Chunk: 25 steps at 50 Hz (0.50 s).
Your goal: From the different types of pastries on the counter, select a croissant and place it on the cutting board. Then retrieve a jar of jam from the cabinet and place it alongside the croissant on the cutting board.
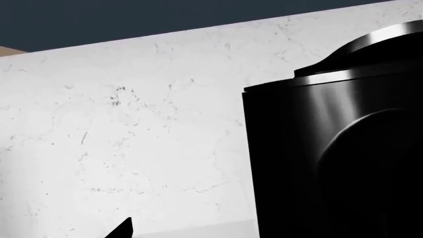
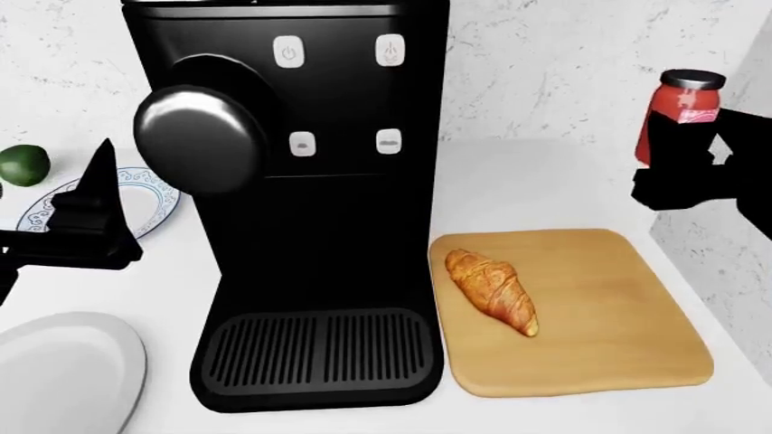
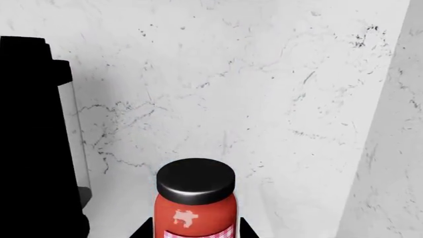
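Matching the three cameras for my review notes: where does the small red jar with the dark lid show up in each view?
Head view: the red jar of jam is at the upper right, held upright in the right gripper, above the counter.
Right wrist view: bottom centre, lid up.
Left wrist view: not in it.
Shared landmark: the tall black coffee machine, also seen at and.

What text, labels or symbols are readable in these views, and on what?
No readable words or numbers anywhere.
Four pale square buttons on the black coffee machine: small icons, too blurred to identify.
Pinkish label on the red dark-lidded jar of jam held in the right hand: only a pale blotch above it, no legible text.
Blue rim pattern on the round white plate: decoration, not writing.
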{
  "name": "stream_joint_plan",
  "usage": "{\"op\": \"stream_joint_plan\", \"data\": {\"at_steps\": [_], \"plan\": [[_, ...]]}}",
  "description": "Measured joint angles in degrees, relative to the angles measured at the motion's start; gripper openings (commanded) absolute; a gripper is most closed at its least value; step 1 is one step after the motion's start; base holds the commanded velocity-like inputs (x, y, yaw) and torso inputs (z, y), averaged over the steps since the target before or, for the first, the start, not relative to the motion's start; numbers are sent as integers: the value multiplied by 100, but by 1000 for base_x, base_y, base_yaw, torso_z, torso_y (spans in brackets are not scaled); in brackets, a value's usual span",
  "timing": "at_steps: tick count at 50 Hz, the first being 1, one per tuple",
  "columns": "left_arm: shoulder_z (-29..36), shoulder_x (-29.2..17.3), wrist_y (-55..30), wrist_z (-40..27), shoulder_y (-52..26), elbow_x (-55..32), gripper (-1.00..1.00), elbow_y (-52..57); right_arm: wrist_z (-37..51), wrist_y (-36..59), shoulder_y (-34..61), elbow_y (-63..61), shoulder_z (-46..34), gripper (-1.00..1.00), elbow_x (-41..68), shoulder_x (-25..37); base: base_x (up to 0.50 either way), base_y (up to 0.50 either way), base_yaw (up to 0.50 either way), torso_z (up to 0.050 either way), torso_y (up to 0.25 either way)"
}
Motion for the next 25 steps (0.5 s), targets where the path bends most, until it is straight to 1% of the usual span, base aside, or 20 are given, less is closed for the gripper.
{"op": "stream_joint_plan", "data": {"at_steps": [14, 25], "plan": [[-10, 5, 32, -8, 25, -3, 100, 0, -428, -666, -1341, -462, 416, -100, -877, -175, 0, 0, 0, 1, 1], [25, 13, 47, -2, 25, 31, 100, -17, -675, -1046, -2203, -717, 659, -100, -1293, -318, 0, 0, 0, 0, 1]]}}
